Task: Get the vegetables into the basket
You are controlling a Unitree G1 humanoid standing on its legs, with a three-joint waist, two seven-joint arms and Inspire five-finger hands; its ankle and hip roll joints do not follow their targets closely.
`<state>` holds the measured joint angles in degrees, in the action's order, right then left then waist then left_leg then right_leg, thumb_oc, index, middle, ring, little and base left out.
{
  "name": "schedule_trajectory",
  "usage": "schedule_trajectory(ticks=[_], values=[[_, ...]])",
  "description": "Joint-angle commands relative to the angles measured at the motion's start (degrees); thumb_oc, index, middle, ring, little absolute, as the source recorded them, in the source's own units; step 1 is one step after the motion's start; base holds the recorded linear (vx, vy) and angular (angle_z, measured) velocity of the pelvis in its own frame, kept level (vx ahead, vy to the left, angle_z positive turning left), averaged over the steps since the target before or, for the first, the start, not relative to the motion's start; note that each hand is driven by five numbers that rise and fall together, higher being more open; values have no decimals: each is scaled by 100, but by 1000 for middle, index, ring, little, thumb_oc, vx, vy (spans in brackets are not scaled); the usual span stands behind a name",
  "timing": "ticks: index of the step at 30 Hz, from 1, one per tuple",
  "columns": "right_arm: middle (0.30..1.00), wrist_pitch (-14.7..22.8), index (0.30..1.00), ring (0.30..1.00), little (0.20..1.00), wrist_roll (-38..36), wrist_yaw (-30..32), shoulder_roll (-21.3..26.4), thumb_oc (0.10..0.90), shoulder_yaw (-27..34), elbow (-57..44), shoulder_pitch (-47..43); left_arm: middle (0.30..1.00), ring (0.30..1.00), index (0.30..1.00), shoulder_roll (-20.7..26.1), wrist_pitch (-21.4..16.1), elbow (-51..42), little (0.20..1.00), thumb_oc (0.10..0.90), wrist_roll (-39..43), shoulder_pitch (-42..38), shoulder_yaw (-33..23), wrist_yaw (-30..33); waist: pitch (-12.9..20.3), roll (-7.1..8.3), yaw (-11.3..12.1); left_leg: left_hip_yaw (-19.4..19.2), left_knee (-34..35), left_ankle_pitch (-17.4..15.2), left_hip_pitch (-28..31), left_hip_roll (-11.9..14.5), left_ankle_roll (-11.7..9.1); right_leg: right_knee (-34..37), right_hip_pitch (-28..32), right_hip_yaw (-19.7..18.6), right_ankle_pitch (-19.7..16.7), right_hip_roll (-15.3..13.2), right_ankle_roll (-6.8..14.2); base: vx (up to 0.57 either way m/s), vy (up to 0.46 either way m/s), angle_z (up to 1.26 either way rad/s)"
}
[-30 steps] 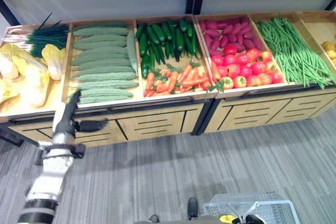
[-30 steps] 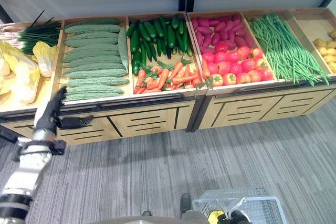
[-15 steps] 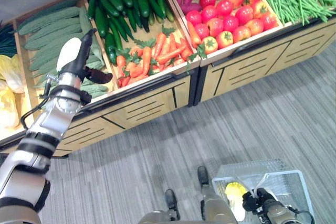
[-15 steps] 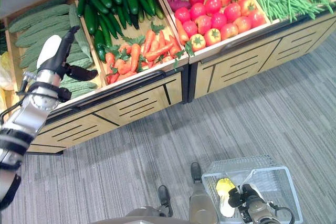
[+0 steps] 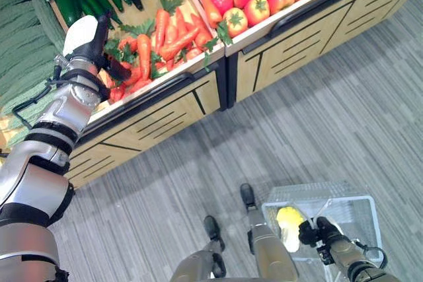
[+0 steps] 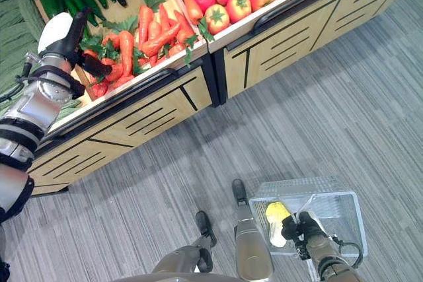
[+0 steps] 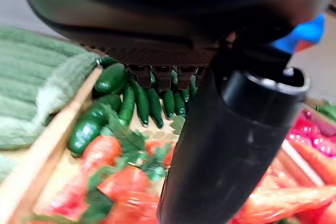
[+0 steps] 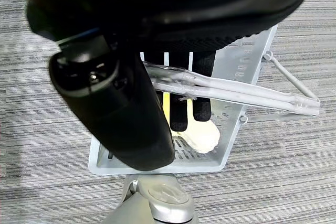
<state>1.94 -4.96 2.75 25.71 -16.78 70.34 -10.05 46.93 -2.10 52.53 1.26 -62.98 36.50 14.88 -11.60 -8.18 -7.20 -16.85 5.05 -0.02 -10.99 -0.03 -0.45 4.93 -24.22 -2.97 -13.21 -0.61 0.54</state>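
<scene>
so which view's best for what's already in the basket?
Right wrist view: it looks straight down into the basket at the pale yellow vegetable, partly behind the right hand on the handle. Both eye views show it low down and small.

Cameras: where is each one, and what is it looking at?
Left and right eye views: on the head, looking down at the carrots, left hand and basket.
Left wrist view: along the left hand at carrots and cucumbers.
Right wrist view: along the right hand on the basket's handle.
All show hands.
</scene>
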Motion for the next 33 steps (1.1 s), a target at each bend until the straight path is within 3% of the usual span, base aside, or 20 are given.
schedule_trajectory(ticks=[1,21,29,30,33], values=[[300,-8,300,300,300,-156,-56,-112,400,-266,118,314,1000,1000,1000,306,-90,633,1000,900,295,-1096,-183,167,193,-137,-63,-251,-5,43,-450,-109,5,6,307,118,590,-91,436,22,-42,-1],[300,122,300,300,300,-434,29,-132,400,-307,-24,426,1000,1000,1000,81,71,1265,1000,900,-302,-1488,386,25,168,-247,-191,-384,-5,86,-878,-83,-82,-2,-190,-99,496,14,438,16,-30,-7],[300,187,300,300,300,-635,41,-230,400,-389,-112,509,1000,1000,1000,15,228,1677,1000,900,-498,-1747,538,72,196,-93,-225,-397,-5,173,-1258,-16,-122,7,-578,-114,411,95,410,28,-53,-3],[300,190,300,300,300,-645,64,-279,400,-443,-145,532,1000,1000,1000,67,231,1667,1000,900,-474,-1809,567,113,207,-13,-227,-399,-5,181,-1352,25,-131,7,-665,-97,390,128,401,66,-43,-1],[300,220,300,300,300,-673,67,-284,400,-453,-190,556,1000,1000,1000,49,241,1678,1000,900,-524,-1851,639,116,226,1,-218,-389,-5,177,-1365,39,-129,7,-682,-107,394,135,388,33,-21,1]])
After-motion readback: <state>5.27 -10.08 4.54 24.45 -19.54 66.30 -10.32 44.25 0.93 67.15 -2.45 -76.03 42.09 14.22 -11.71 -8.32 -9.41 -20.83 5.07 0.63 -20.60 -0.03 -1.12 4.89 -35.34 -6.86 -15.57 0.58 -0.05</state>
